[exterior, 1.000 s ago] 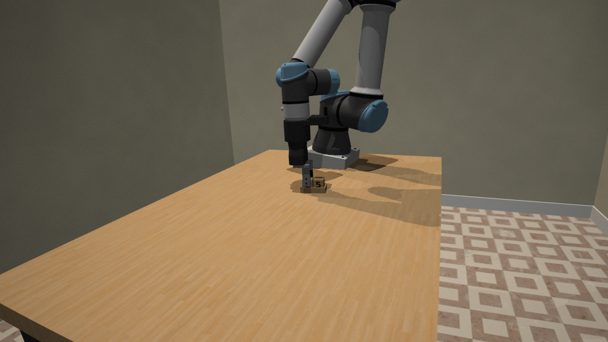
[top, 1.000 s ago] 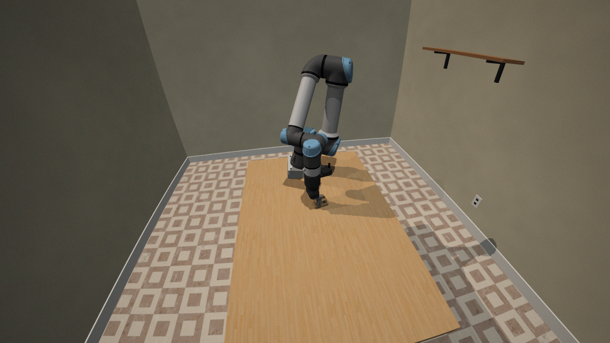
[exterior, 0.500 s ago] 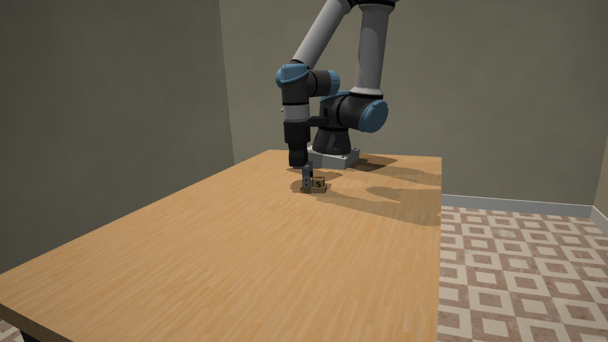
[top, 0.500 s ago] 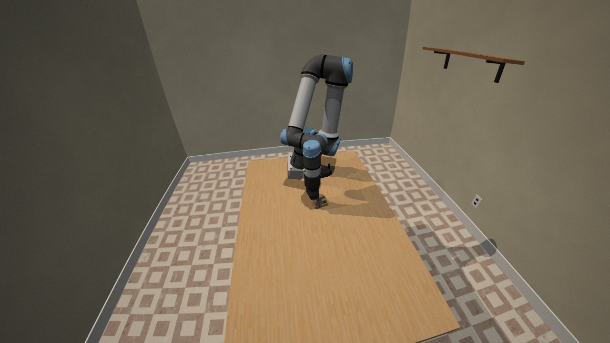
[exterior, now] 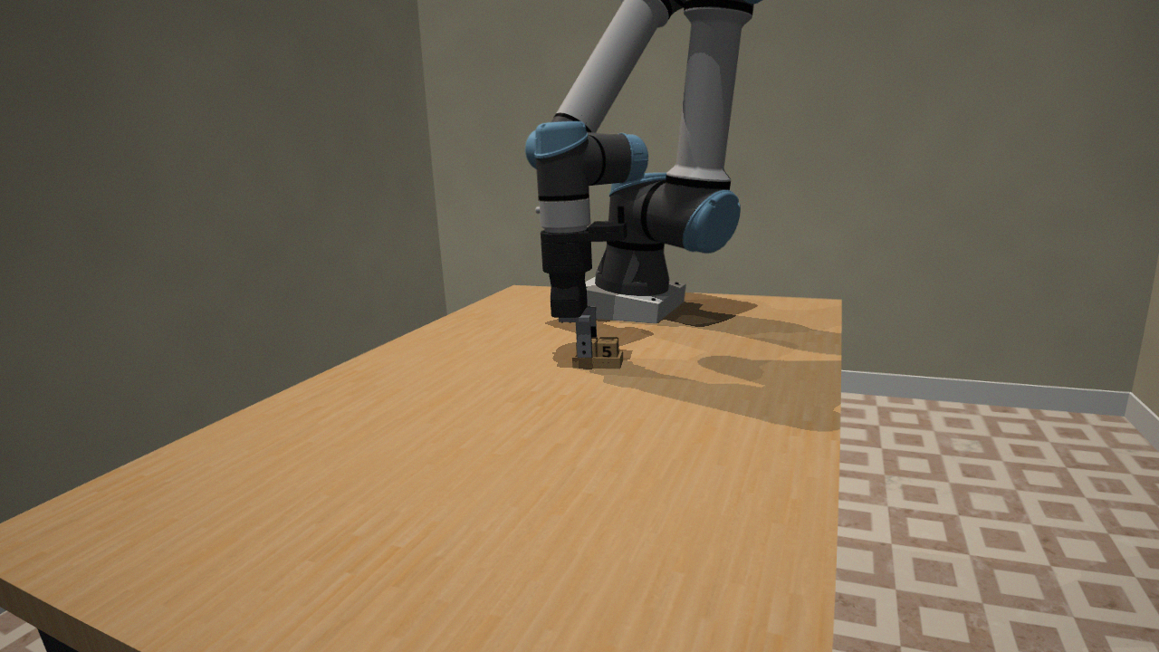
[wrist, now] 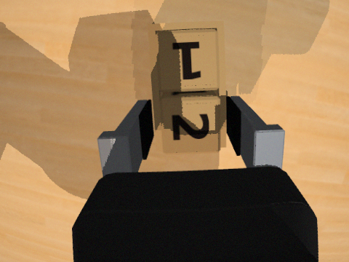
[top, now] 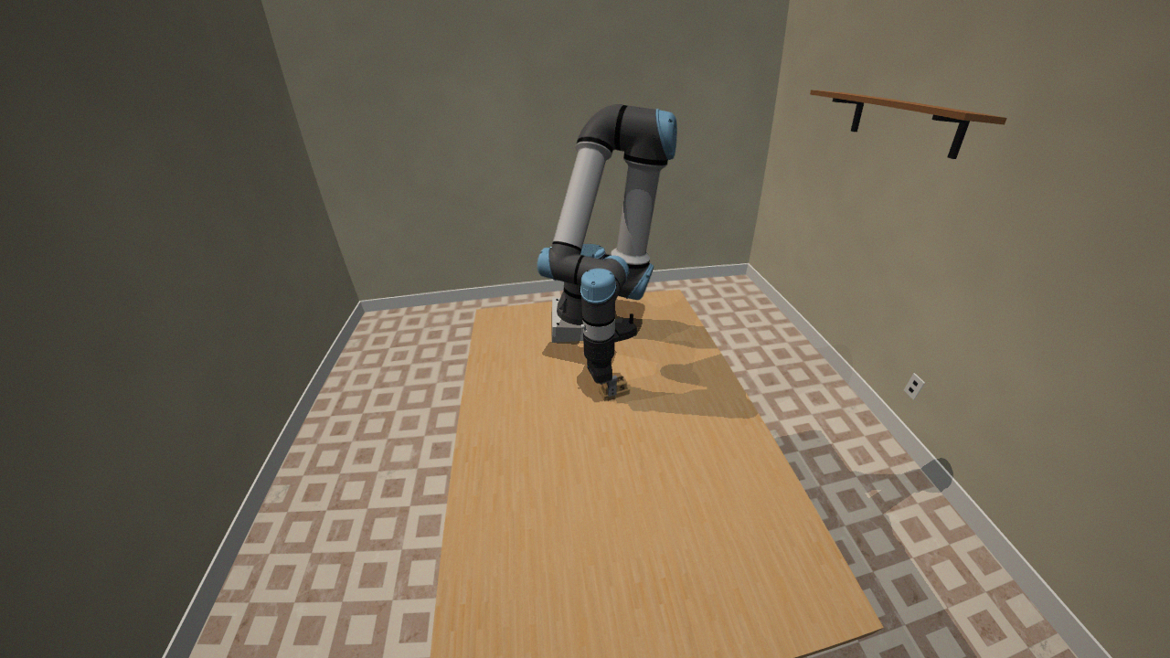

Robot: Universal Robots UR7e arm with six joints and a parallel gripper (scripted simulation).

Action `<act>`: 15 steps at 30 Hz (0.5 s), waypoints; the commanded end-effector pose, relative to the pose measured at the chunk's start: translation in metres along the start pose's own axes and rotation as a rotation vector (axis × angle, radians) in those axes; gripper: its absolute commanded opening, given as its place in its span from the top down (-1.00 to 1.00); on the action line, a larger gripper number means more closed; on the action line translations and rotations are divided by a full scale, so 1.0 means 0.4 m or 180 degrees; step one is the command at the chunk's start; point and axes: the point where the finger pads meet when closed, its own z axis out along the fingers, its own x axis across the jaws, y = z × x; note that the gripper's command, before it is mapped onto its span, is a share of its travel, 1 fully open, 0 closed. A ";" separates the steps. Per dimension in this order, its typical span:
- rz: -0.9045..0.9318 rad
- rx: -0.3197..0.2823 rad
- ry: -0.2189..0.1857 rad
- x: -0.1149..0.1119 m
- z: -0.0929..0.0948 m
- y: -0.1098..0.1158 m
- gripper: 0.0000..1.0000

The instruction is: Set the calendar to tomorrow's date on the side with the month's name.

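Two wooden cubes stand side by side in a small wooden tray (exterior: 597, 361) on the table, close to the robot base. In the wrist view the near cube (wrist: 193, 124) shows a 2 on top and the far cube (wrist: 194, 60) shows a 1 on top. My gripper (wrist: 189, 116) is open and lowered around the near cube, one finger on each side, with small gaps. In the exterior view a finger (exterior: 584, 338) hides the left cube's front; the right cube (exterior: 607, 349) shows a 5 on its front. In the top view the gripper (top: 608, 384) covers most of the calendar.
The robot base (exterior: 633, 298) stands just behind the tray. The arm's shadow falls over the table to the right. A wall shelf (top: 906, 107) hangs far off on the right wall.
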 end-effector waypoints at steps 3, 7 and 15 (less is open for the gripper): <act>0.0000 -0.0002 0.0003 0.001 -0.001 0.001 -0.74; 0.0000 -0.0002 0.0003 0.001 -0.001 0.001 -0.74; 0.0000 -0.0002 0.0003 0.001 -0.001 0.001 -0.14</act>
